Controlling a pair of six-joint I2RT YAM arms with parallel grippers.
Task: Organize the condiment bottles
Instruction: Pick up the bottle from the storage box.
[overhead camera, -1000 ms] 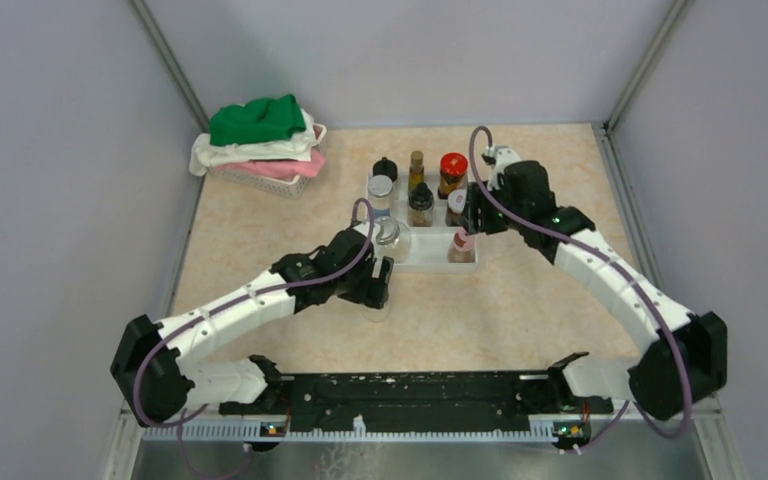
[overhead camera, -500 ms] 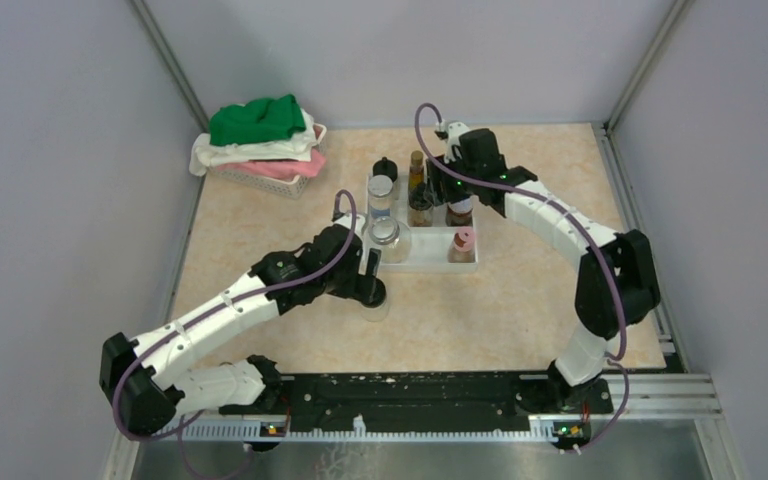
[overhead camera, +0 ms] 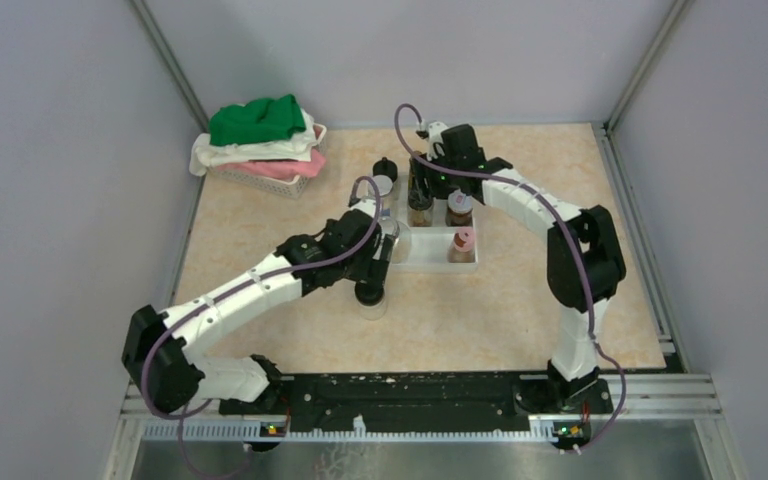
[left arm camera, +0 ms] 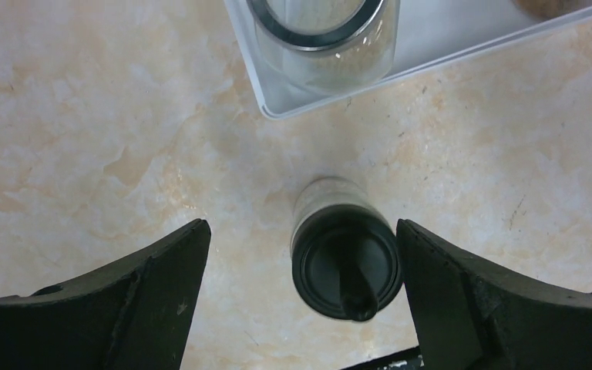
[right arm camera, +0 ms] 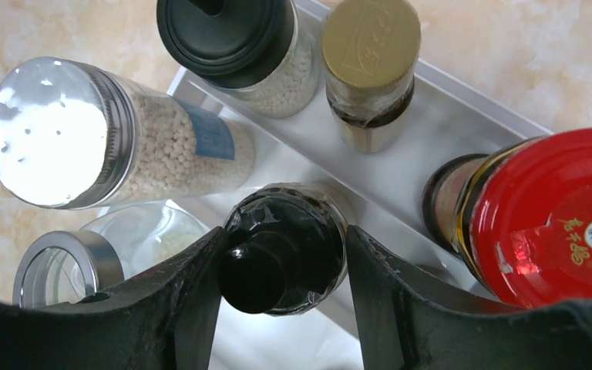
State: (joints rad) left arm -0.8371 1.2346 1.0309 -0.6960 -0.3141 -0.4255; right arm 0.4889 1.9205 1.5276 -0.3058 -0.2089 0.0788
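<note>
Tray: white stepped plastic tray (overhead camera: 425,255), the anchor of the sorting; most condiment bottles stand on its steps.
Left gripper (left arm camera: 301,235): just outside the tray's near-left corner, jaws spread wide either side of the stray jar and touching neither side. I judge this a retreat after setting the jar down.
Right gripper (right arm camera: 284,239): over the tray's middle step, jaws close against both flanks of the wrapped bottle; whether they press it cannot be told.
Red-lidded jar (right arm camera: 555,223): glass, on the tray's back step; the lid carries Chinese characters and a small cartoon face, too small to read.
Silver shaker jar (right arm camera: 54,131): on the tray's left side, holds white granules; its blue label is unreadable.
Stray jar (left arm camera: 344,266): clear glass with a black flip cap, upright on the table just off the tray. Probably just set down there.
Wrapped bottle (right arm camera: 293,223): black shrink-wrapped cap, mid-tray.
Gold-capped bottle (right arm camera: 370,38): slim, on the tray's back step; the embossed mark is illegible.
</note>
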